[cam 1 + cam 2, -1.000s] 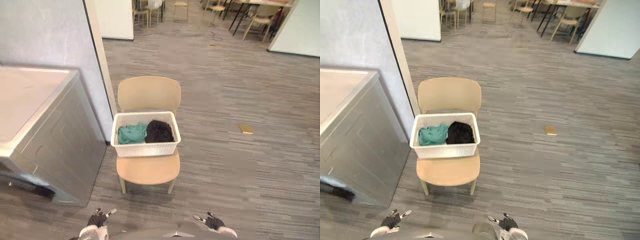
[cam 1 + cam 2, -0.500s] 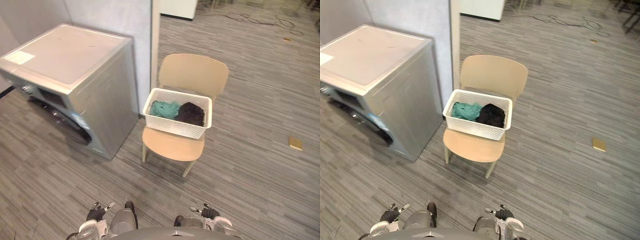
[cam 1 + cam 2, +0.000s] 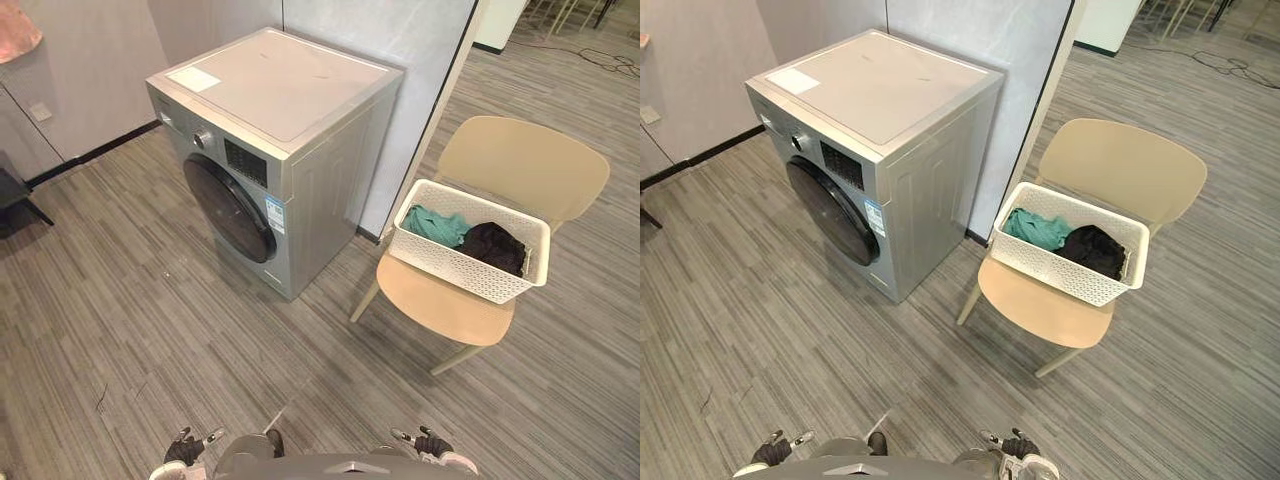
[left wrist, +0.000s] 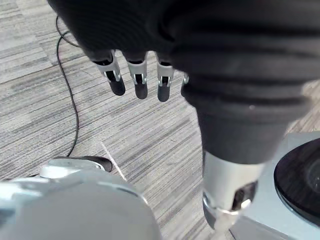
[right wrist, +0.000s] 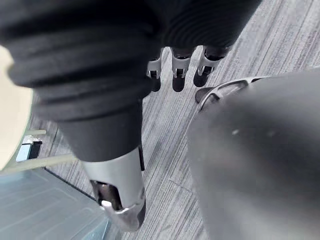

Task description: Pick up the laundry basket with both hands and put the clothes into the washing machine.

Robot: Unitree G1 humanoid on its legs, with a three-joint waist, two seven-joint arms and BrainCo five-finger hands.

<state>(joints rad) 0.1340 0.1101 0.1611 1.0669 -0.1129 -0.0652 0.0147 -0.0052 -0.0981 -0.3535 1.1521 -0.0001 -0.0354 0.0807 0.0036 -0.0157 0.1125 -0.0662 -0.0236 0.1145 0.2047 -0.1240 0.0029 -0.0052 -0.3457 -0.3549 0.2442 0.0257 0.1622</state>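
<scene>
Laundry basket (image 3: 458, 272) sits on chair (image 3: 440, 312), well apart from left hand (image 3: 186, 449) and right hand (image 3: 432, 443), fingers (image 4: 140, 86) relaxed.

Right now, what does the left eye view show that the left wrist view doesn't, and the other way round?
The left eye view adds the chair, the white basket on its seat with a teal garment and a black garment inside, and the right robot hand low in the view. The left wrist view adds a close look at the left robot hand: its fingers are straight and hold nothing. Both share the left robot hand, the washing machine with its round door shut, and the grey striped floor.
</scene>
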